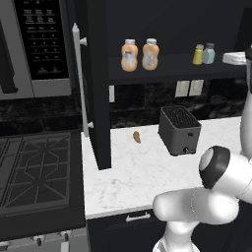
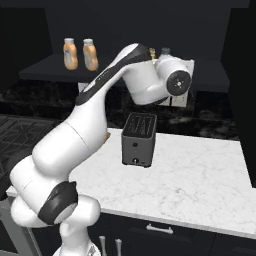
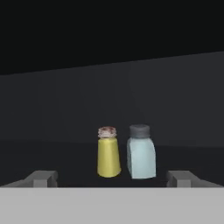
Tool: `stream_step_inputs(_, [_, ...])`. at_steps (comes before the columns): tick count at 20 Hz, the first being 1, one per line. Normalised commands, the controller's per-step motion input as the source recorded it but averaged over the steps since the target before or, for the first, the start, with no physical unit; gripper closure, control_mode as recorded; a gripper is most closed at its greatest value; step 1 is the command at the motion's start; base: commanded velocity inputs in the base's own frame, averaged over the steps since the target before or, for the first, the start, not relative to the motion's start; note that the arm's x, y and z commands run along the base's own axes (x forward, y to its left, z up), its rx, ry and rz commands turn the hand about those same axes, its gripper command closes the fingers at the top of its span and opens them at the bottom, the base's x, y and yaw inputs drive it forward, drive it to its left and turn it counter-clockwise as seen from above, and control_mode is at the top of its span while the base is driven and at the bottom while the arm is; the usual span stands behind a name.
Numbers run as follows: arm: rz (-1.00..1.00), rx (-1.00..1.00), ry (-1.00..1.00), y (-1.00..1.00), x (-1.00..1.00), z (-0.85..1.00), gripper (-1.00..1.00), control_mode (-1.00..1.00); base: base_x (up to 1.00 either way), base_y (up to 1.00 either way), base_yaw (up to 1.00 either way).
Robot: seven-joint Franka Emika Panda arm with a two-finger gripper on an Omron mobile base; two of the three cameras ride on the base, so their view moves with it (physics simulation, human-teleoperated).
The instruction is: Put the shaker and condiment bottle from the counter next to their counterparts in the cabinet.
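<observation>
On the black wall cabinet's dark shelf (image 1: 167,69), the small pale blue-grey shaker (image 3: 141,152) stands upright just beside the yellow-green shaker (image 3: 108,152). The fingers (image 3: 114,178) are spread, released. White marble tabletop (image 1: 138,172) below.

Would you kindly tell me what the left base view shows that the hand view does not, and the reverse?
Left base view alone: the two orange bottles side by side on the cabinet shelf, the microwave, the stove top, the toaster and a small brown item on the counter.

Hand view alone: the open claw, its fingertips set wide, apart from both shakers.

Both: the yellow-green shaker and the blue-grey shaker standing upright, close together on the shelf.
</observation>
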Motion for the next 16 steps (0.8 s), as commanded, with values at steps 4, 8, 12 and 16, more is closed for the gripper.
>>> stream_step_inputs(4, [0.00, 0.00, -0.06, 0.65, -1.00, -0.53, -1.00, -1.00, 0.00, 0.00, 0.00])
stream_step_inputs(8, [0.00, 0.00, -0.08, 0.51, -1.00, -0.60, -1.00, -1.00, 0.00, 0.00, 0.00])
stream_step_inputs(12, [0.00, 0.00, -0.04, 0.40, -1.00, -0.80, -1.00, -1.00, 0.00, 0.00, 0.00])
stream_step_inputs(16, [0.00, 0.00, 0.00, 0.27, -1.00, -1.00, -1.00, -1.00, 0.00, 0.00, 0.00])
